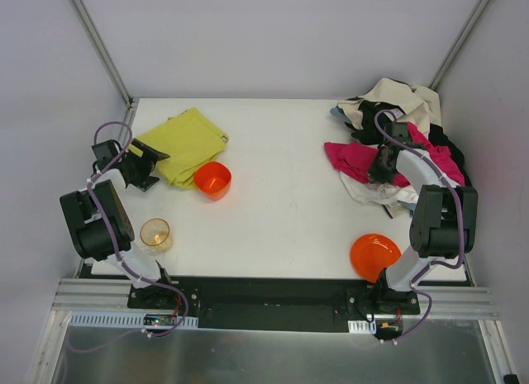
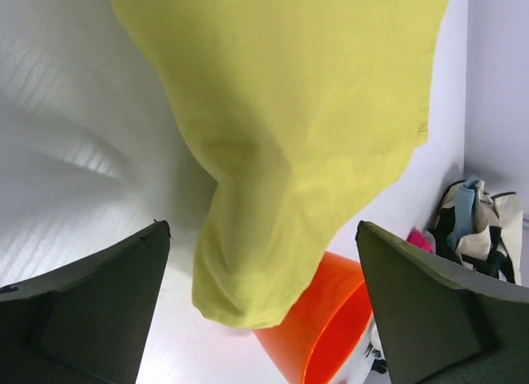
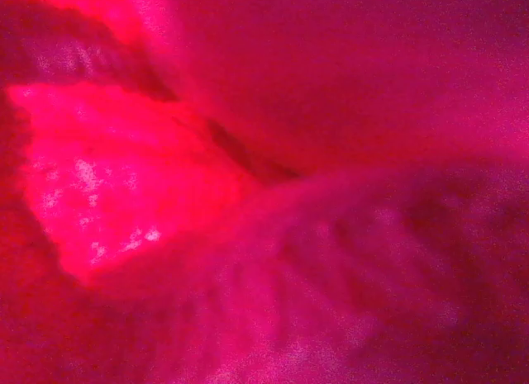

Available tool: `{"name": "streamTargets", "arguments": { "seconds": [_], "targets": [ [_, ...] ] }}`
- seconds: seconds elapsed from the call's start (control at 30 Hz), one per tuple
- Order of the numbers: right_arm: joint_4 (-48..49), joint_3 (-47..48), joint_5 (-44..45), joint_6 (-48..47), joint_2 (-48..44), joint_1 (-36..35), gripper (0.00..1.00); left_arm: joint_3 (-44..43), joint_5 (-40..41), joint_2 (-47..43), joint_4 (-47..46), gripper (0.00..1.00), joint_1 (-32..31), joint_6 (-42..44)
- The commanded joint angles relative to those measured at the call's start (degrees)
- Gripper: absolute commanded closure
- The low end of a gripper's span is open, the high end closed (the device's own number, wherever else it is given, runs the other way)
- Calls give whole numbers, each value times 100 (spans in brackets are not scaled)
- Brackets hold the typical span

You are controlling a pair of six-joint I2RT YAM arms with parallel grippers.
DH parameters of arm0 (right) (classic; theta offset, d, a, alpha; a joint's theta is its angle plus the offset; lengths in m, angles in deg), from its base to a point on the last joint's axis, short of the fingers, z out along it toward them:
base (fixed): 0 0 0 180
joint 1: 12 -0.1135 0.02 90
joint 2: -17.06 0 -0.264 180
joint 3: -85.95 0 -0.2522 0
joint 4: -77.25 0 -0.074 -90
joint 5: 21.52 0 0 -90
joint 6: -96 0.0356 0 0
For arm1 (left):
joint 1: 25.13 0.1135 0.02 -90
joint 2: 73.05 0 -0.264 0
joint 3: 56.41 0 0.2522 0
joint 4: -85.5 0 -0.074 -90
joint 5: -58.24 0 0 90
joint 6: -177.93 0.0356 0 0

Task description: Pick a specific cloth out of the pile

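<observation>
The yellow-green cloth (image 1: 186, 140) lies loosely folded on the table at the back left, apart from the pile. In the left wrist view the cloth (image 2: 297, 128) fills the upper middle. My left gripper (image 1: 145, 165) is at the cloth's near left edge. In its wrist view the left gripper (image 2: 263, 318) is open, its dark fingers wide on either side of the cloth's near end and holding nothing. The pile (image 1: 397, 136) of cream, black, white and magenta garments sits at the back right. My right gripper (image 1: 384, 165) is pressed into the magenta cloth (image 3: 331, 153), which hides its fingers.
An orange cup (image 1: 213, 179) lies against the yellow-green cloth's near right corner and shows in the left wrist view (image 2: 331, 334). A clear amber glass (image 1: 155, 234) stands near the left arm's base. An orange bowl (image 1: 374, 257) sits at the front right. Grey walls enclose the table.
</observation>
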Motion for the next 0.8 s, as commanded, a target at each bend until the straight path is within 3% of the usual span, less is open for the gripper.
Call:
{"name": "streamTargets", "arguments": {
  "seconds": [0.0, 0.3, 0.6, 0.63, 0.77],
  "targets": [
    [-1, -10, -1, -62, -361, -56, 99, 95, 147, -473, 240, 4, 63, 82],
    [8, -45, -54, -44, -475, -249, 97, 138, 15, -798, 337, 1, 54, 161],
    [122, -71, -318, -71, -511, -477, 80, 226, -100, -1211, 660, 1, -43, 512],
    [148, -71, -509, -79, -511, -504, 78, 218, -82, -1255, 732, 1, -86, 573],
    [210, -71, -616, -88, -502, -609, 52, 148, 84, -1396, 1057, 1, -332, 846]
  ]
}}
